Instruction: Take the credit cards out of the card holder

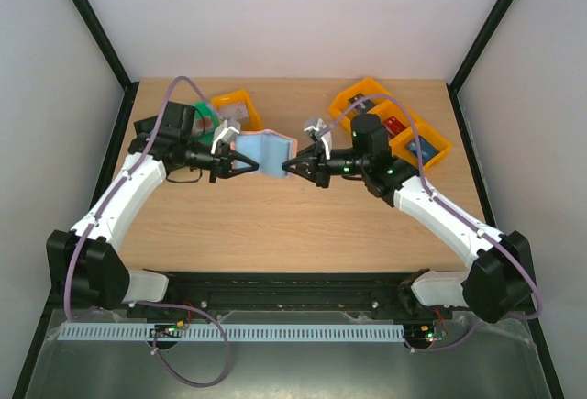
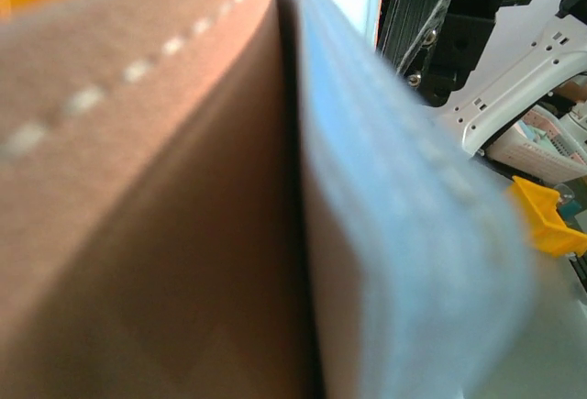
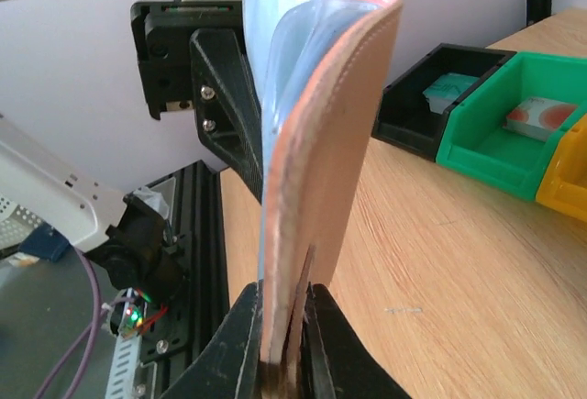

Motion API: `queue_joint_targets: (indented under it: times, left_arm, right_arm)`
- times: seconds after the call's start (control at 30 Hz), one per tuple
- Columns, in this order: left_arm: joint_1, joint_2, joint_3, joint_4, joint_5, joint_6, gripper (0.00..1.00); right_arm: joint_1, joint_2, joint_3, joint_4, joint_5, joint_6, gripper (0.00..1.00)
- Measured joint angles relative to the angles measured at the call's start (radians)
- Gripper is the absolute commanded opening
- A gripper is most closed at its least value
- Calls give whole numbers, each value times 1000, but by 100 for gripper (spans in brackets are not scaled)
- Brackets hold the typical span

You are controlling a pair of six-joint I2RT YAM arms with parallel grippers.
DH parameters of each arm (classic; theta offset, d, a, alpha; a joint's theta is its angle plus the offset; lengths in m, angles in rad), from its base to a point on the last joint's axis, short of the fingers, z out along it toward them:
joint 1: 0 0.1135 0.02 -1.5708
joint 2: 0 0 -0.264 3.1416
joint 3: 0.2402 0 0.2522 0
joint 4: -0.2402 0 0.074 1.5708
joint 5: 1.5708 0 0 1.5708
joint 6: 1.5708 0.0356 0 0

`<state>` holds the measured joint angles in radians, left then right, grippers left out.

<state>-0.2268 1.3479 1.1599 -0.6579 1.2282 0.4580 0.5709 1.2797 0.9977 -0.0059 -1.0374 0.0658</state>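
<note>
The card holder [image 1: 269, 153] hangs upright above the table between my two grippers, tan outside and light blue inside. My left gripper [image 1: 246, 165] is shut on its left edge. My right gripper [image 1: 293, 166] is shut on its right edge. In the right wrist view the holder [image 3: 339, 142] stands partly spread, and my right gripper [image 3: 282, 362] clamps its near edge. It fills the left wrist view [image 2: 138, 234], which hides the left fingers. No card shows inside it. A teal card [image 3: 449, 87] lies in the black bin and a whitish-red card [image 3: 539, 115] in the green bin.
A black bin [image 3: 413, 128], a green bin [image 3: 500, 156] and an orange bin [image 1: 234, 110] stand at the back left, behind the left arm. Several orange bins [image 1: 390, 128] stand at the back right behind the right arm. Black frame posts flank the table.
</note>
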Motion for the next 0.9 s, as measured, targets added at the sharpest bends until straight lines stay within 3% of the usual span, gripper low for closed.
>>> queue_joint_targets:
  times: [0.27,0.3,0.37,0.4,0.47,0.8,0.9]
  left_arm:
    - [-6,0,0,17,-31,-2,4]
    - [-5,0,0,17,-36,-2,13]
    - [-4,0,0,21,-44,-6,52]
    - [-4,0,0,24,-43,-4,64]
    - [-12,0,0,26,-40,-15,78]
    - [-18,1,-47,148,-66,-158,96]
    - [-19,1,-49,169,-75,-189,94]
  right_arm:
    - [22,24,-13,103,67,120,2]
    - [23,28,-14,110,72,130,2]
    - [24,31,-15,120,82,147,2]
    - [26,31,-15,125,89,150,2]
    - [28,32,-15,139,107,160,2]
    - [58,33,-15,188,99,179,2]
    - [84,45,-12,198,95,178,2]
